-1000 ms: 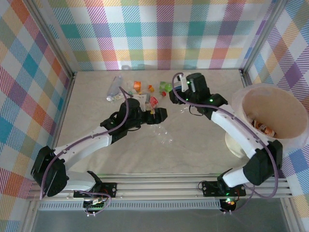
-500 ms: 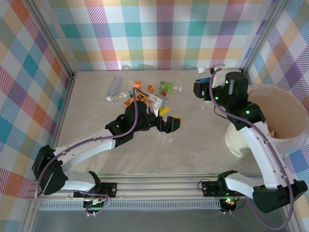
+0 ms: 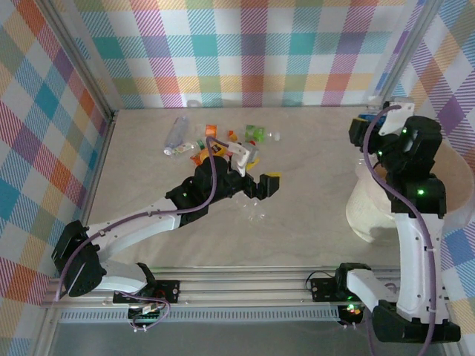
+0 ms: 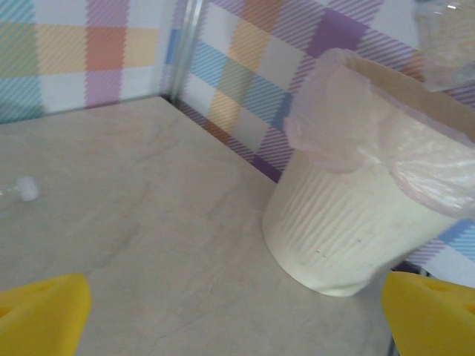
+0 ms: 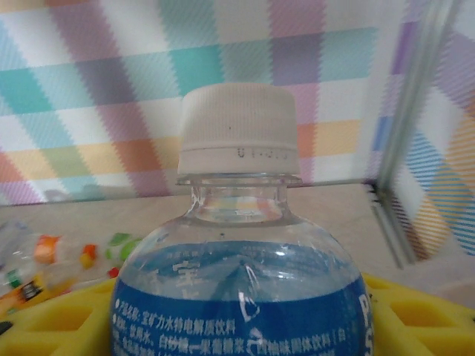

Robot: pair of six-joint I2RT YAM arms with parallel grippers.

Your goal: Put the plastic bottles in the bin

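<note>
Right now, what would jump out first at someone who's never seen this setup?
The right gripper holds a blue-labelled bottle with a white cap beside the big cream bin on the right. Mid-table, the left gripper hangs wide open and empty, a scatter of colourful bottles lying just beyond it.

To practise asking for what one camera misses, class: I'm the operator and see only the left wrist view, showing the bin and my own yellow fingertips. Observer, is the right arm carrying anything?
Observer: Yes. The right gripper is shut on a bottle with a blue label and white cap.
Operator: Where is it, relative to the bin?
Observer: In the top view it is at the bin's far-left rim, not clearly over the opening.
Operator: Any bottles left on the table?
Observer: Several lie clustered near the far wall.
</note>
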